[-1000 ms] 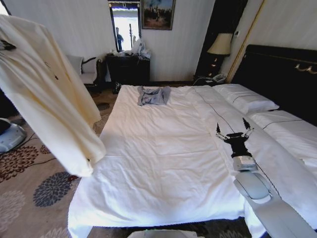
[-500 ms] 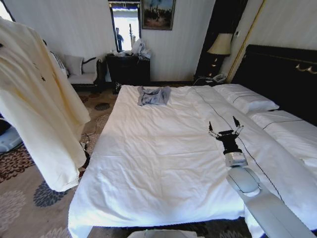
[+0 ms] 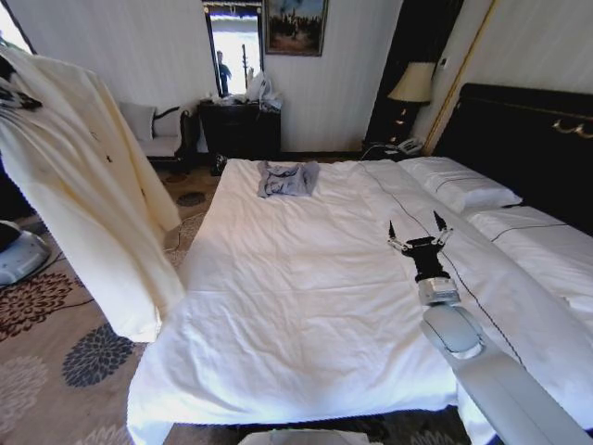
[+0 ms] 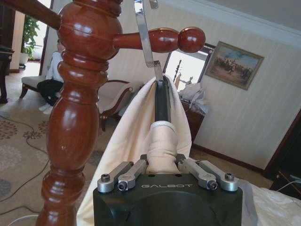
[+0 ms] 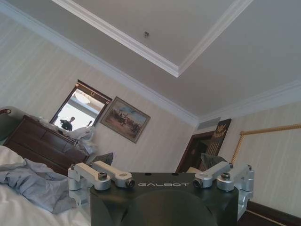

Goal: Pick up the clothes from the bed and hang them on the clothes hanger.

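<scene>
The clothes (image 3: 93,195), a pale cream long-sleeved garment, hang off the floor to the left of the bed (image 3: 296,306). In the left wrist view my left gripper (image 4: 162,162) is shut on the black clothes hanger (image 4: 162,101), with the clothes bunched around it. The hanger's metal hook (image 4: 143,37) rises across a peg (image 4: 160,40) of the dark-red wooden post (image 4: 77,117). My right gripper (image 3: 415,232) hovers open over the right part of the bed, holding nothing.
A small grey-blue garment (image 3: 287,178) lies at the bed's far end. White pillows (image 3: 459,185) and a black headboard (image 3: 528,139) are at the right. A dark dresser (image 3: 239,128), a sofa (image 3: 153,130) and patterned carpet (image 3: 56,362) lie left and behind.
The hanging clothes swung left, then back right a little. My right gripper drew left and slightly farther over the bed, still open.
</scene>
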